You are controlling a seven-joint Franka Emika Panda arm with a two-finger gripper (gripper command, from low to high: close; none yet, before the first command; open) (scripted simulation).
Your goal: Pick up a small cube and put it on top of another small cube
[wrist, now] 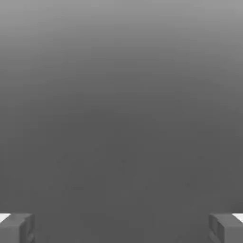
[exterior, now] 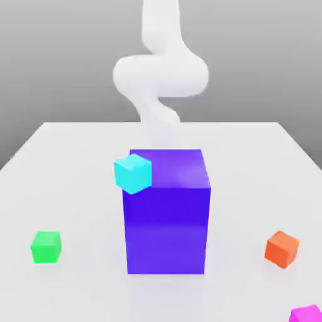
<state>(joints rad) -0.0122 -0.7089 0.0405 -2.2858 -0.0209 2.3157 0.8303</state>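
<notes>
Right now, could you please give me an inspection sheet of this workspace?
Surface: white table, smooth and evenly lit.
Job's things: magenta cube at the near edge on the exterior view's right, partly cut off; orange cube just beyond it.
Clutter: big purple-blue block mid-table; cyan cube overlapping its upper corner on the exterior view's left; green cube on the table at the exterior view's left.
Grippers: gripper open, fingertips wide apart, nothing between them.
Cables: nothing seen.
Surroundings: white robot arm behind the block; plain grey backdrop.

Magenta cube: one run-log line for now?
magenta cube on table, untouched | gripper open, empty | cyan cube on purple block
</notes>
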